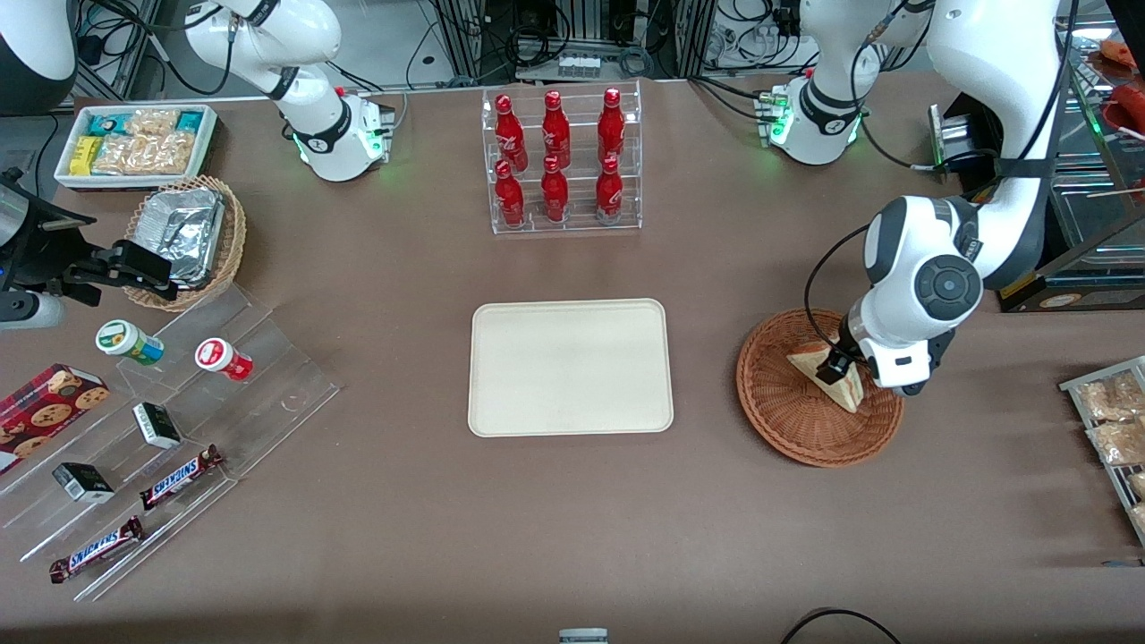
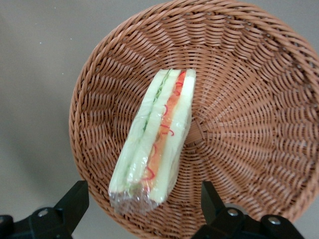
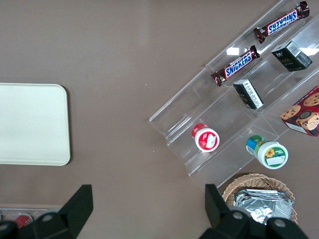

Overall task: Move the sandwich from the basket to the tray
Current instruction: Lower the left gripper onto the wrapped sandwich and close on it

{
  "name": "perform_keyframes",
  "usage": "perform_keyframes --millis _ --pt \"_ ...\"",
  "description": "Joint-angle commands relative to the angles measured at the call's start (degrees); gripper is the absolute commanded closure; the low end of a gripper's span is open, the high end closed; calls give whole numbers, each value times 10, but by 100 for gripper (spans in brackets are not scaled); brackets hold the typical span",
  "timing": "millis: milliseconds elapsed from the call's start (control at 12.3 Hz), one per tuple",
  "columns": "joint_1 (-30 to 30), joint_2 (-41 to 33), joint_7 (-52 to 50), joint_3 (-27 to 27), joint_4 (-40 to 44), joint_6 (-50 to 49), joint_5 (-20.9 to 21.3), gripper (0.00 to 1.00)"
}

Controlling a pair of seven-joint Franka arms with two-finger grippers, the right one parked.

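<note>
while the sandwich (image 2: 157, 144) lies in the basket (image 2: 259, 99), the end effector (image 2: 144, 209) hangs spread above it.

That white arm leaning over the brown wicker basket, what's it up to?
The white arm's gripper hangs just above a plastic-wrapped triangular sandwich of white bread with red and green filling. Its black fingers are spread open on either side of the sandwich's end, not yet gripping it. The sandwich lies in the round reddish-brown woven wicker basket. The flat cream rectangular tray beside the basket has nothing on it, so the move has not begun.
</note>
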Motion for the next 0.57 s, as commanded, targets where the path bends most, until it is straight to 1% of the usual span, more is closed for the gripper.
perform_keyframes --millis 0,81,163,244,326,407,488 --pt "-4 -18 -15 5 -57 68 15 1" --pt "-3 -16 -15 6 -61 79 15 1" --pt "-3 -11 -16 6 -60 80 15 4" --pt "-3 -11 -17 6 -60 80 15 22" --pt "-2 -11 -19 7 -60 79 15 66" --pt "-1 -10 -21 7 -58 77 15 100" --pt "-1 -9 -20 7 -52 74 14 100"
